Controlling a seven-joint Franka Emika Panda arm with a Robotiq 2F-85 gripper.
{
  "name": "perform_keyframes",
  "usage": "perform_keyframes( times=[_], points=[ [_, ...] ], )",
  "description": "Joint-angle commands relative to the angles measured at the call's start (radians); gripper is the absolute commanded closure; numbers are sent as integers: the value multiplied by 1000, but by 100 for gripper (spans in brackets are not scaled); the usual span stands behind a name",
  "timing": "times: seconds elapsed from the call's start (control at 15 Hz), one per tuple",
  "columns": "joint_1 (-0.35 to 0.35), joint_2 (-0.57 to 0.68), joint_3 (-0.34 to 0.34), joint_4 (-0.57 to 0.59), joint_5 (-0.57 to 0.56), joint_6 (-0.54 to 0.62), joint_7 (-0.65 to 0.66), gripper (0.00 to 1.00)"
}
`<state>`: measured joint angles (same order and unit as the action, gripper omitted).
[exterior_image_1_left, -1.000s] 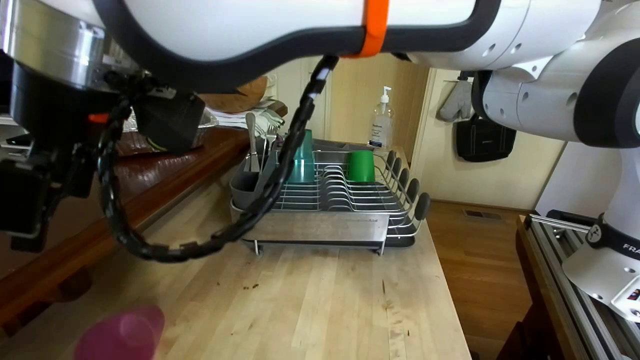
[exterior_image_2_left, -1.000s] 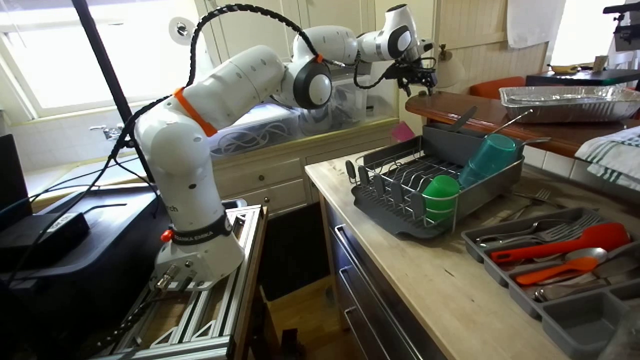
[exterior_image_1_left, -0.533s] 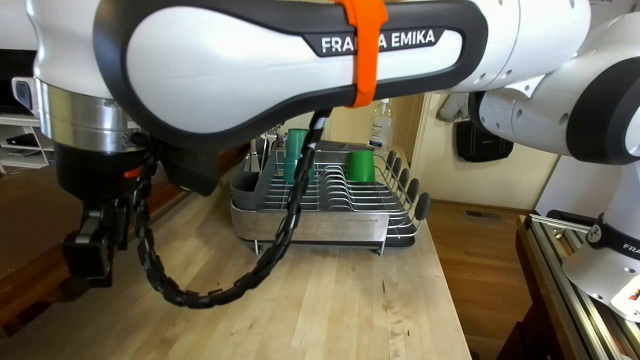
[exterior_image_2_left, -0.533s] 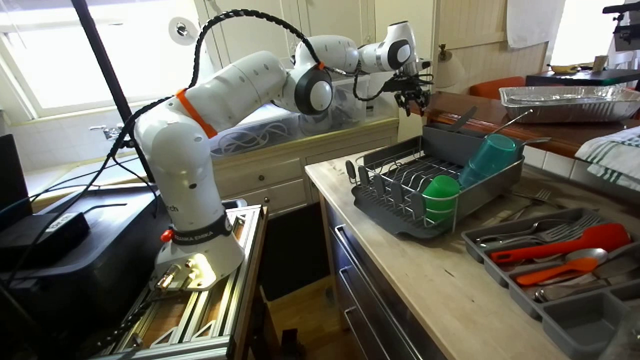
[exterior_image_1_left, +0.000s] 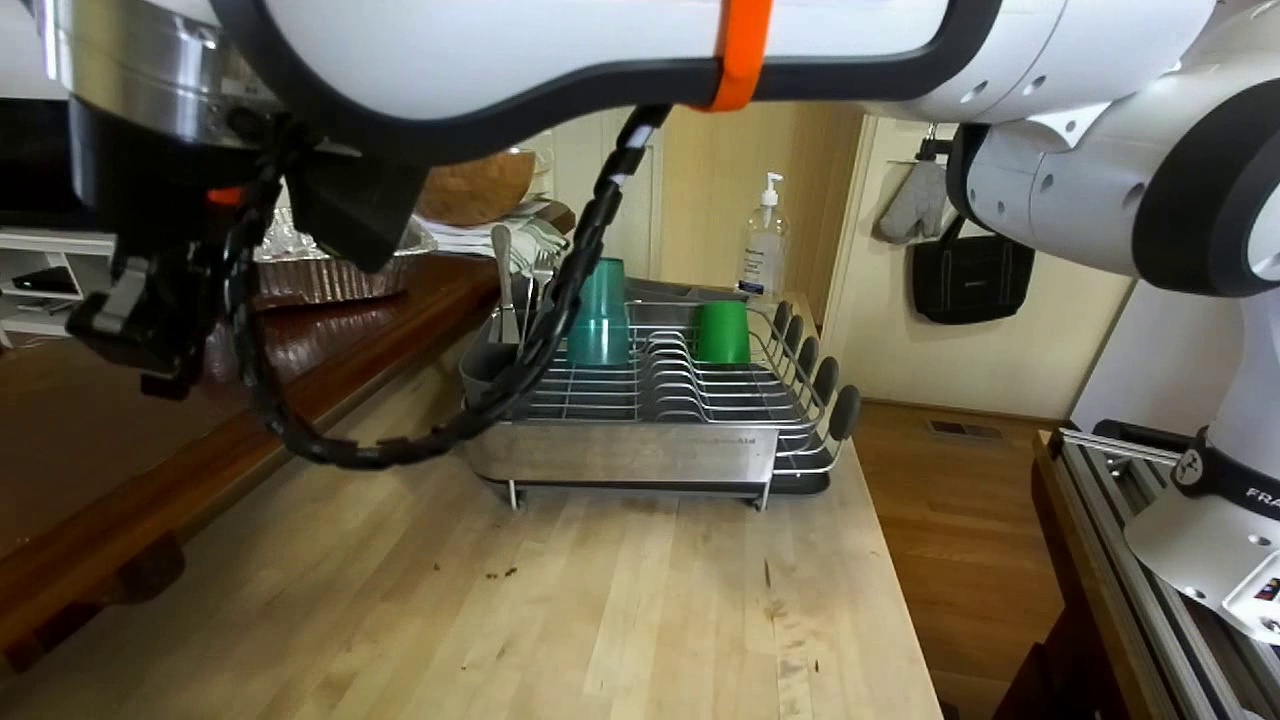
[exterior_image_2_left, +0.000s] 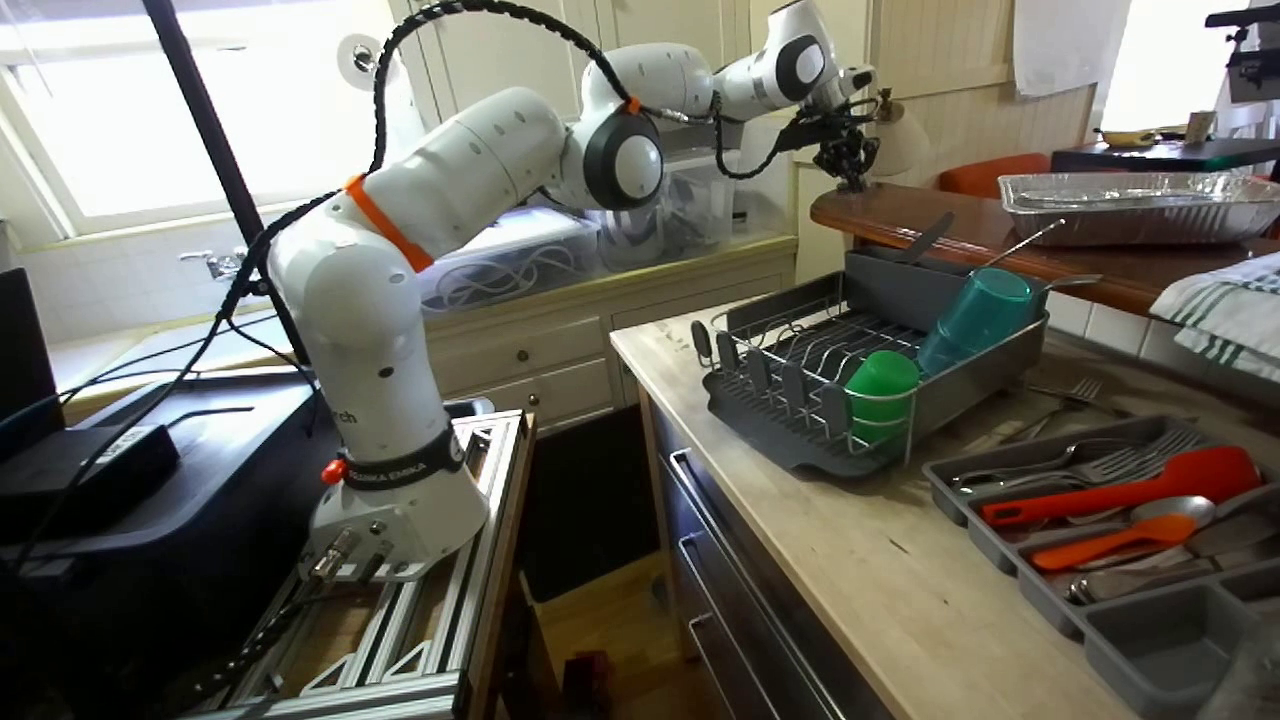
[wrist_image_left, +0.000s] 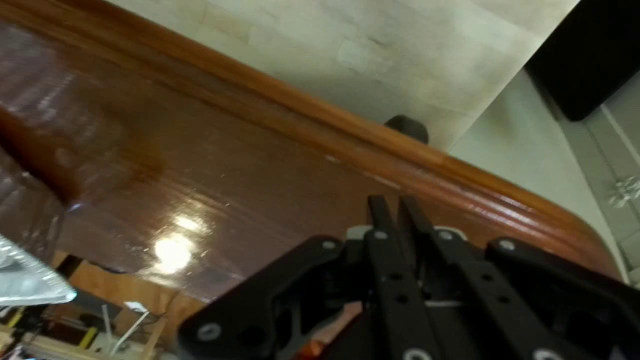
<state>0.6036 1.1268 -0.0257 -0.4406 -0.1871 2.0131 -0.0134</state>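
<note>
The end effector (wrist_image_left: 393, 204) is clenched over the brown counter (wrist_image_left: 280, 170), apparently empty; green cup (exterior_image_2_left: 884, 376) and teal cup (exterior_image_2_left: 975, 325) sit mouth-down in the dish rack (exterior_image_1_left: 620, 455), presumably to drain.

Gripper (wrist_image_left: 393, 205) drawn together, pink cup out of view.
Its fingers (wrist_image_left: 381, 220), spread a second ago, now stand side by side, higher than half a second ago; the pink cup near the end edge of the counter (exterior_image_1_left: 700, 600) has left both exterior views.

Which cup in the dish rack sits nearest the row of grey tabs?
The green cup, close beside the grey tabs; the taller teal one sits farther from them, over by the utensil holder.
</note>
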Motion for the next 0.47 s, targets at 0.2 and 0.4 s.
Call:
perform_keyframes(
  times=[0.2, 0.4],
  points=[
    [6, -32, -41, -4, -34, 6, 98, 62],
    [9, -31, -45, -4, -35, 6, 109, 63]
  ],
)
